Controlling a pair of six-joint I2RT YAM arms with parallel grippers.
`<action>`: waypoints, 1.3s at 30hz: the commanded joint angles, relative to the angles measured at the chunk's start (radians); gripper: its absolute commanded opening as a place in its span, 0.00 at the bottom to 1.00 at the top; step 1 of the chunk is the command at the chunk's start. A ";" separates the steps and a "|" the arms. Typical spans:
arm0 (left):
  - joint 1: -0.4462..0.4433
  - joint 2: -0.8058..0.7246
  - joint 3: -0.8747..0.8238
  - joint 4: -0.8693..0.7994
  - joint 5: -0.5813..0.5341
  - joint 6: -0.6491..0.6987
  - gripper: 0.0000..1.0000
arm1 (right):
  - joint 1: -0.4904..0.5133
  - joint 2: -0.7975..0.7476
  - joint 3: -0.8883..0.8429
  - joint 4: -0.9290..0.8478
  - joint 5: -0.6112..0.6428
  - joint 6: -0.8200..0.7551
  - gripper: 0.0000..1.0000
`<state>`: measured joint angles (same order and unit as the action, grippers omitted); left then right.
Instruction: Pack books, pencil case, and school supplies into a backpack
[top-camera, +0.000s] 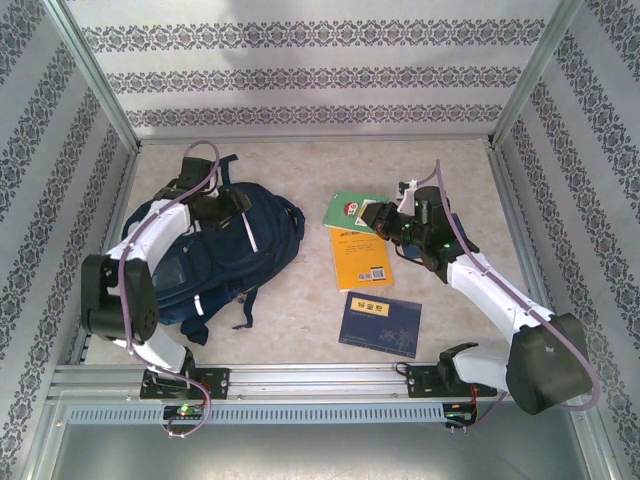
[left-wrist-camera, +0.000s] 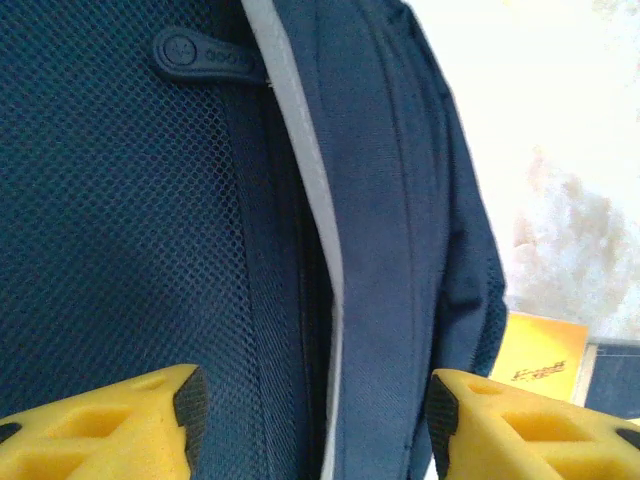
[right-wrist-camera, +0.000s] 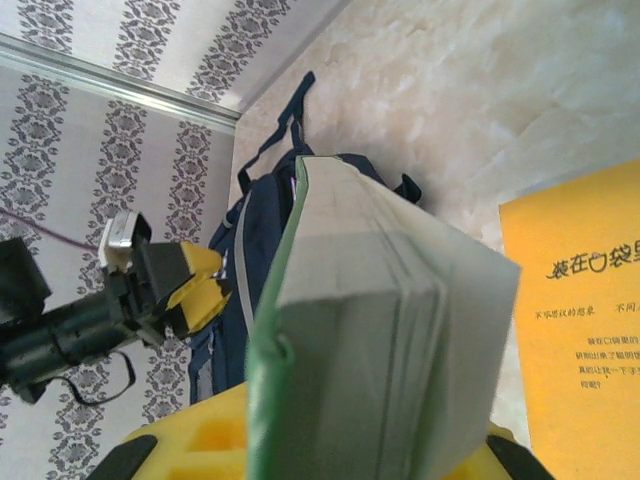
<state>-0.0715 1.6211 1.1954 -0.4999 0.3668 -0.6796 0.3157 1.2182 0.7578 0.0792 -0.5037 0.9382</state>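
- The left claw hangs with jaws wide over the large dark navy fabric backpack, which lies on the left side of the bench.
- The right claw pinches the small green booklet, tilted at the far edge of the orange-yellow paperback.

Table: pale marbled top. Grey-patterned wallpaper panels stand behind the table and along both its sides. Two slanted metal posts rise from the table's far corners. A metal rail runs along the table's near edge, with a slotted strip just outside it.
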 joint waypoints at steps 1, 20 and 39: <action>0.007 0.044 0.056 0.047 0.015 0.028 0.61 | -0.021 -0.028 -0.028 0.017 -0.043 -0.031 0.00; 0.010 0.170 0.119 0.119 0.104 -0.012 0.25 | -0.019 0.064 -0.042 0.074 -0.079 -0.023 0.00; -0.177 0.262 0.468 -0.204 0.129 0.202 0.00 | 0.040 0.069 0.013 -0.170 0.163 -0.169 0.00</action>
<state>-0.1883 1.9034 1.5806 -0.6167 0.4477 -0.5770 0.3481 1.2877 0.7208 -0.0380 -0.4232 0.8288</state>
